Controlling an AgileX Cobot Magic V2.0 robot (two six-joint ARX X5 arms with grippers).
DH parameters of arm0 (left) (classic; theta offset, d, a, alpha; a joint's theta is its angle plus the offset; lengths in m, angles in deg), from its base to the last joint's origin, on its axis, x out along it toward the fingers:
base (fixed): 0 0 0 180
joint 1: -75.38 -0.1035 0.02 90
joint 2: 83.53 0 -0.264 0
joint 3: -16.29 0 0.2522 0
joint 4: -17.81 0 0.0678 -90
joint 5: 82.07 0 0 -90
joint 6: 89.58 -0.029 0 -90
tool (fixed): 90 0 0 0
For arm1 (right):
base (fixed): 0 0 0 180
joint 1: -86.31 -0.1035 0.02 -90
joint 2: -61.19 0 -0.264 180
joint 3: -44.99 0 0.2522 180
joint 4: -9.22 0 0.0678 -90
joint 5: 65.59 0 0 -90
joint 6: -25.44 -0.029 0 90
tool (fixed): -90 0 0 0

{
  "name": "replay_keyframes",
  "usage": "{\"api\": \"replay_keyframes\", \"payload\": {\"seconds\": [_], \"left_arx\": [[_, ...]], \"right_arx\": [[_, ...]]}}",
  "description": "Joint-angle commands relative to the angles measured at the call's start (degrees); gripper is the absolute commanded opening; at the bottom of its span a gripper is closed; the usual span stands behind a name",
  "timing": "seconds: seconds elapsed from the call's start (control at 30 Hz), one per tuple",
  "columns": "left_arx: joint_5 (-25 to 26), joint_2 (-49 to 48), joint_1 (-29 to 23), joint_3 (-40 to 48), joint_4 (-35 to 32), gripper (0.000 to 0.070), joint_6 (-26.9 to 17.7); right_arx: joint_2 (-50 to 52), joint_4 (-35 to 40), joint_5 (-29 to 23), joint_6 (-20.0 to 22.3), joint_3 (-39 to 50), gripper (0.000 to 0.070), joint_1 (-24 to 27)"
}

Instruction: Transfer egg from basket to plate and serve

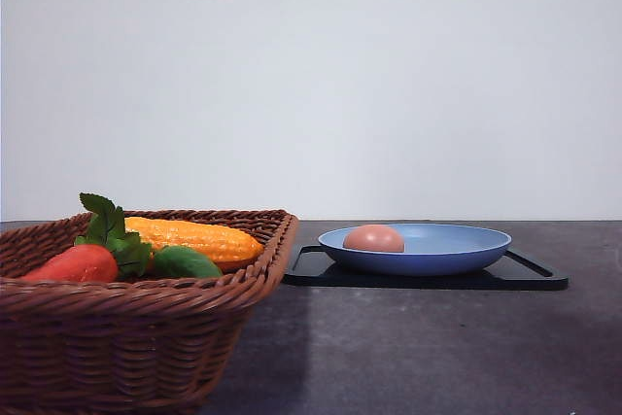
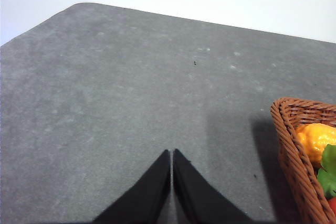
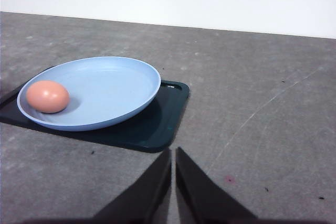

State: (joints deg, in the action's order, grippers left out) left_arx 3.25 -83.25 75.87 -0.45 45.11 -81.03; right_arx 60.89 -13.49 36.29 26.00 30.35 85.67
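Note:
The pinkish-brown egg (image 1: 373,238) lies in the blue plate (image 1: 457,245), near its left side; the right wrist view shows the egg (image 3: 48,96) resting against the inner rim of the plate (image 3: 115,85). The wicker basket (image 1: 126,337) stands at the front left, and its corner (image 2: 294,156) appears in the left wrist view. My left gripper (image 2: 171,153) is shut over bare table, left of the basket. My right gripper (image 3: 174,151) is shut, apart from the plate, with nothing held.
The plate sits on a flat black tray (image 1: 525,279). In the basket lie a yellow corn cob (image 1: 199,238), a red fruit with green leaves (image 1: 80,262) and a dark green vegetable (image 1: 187,262). The grey tabletop (image 3: 262,103) stretches right of the tray.

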Motion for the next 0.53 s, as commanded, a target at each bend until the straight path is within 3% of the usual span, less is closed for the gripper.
{"api": "replay_keyframes", "payload": {"seconds": [0.0,0.5], "left_arx": [[0.06,-0.11,-0.11,1.36,0.98,0.0000,0.28],[0.06,-0.11,-0.11,1.36,0.98,0.0000,0.28]], "right_arx": [[0.09,-0.11,-0.04,-0.74,0.39,0.0000,0.02],[0.09,-0.11,-0.04,-0.72,0.39,0.0000,0.02]]}}
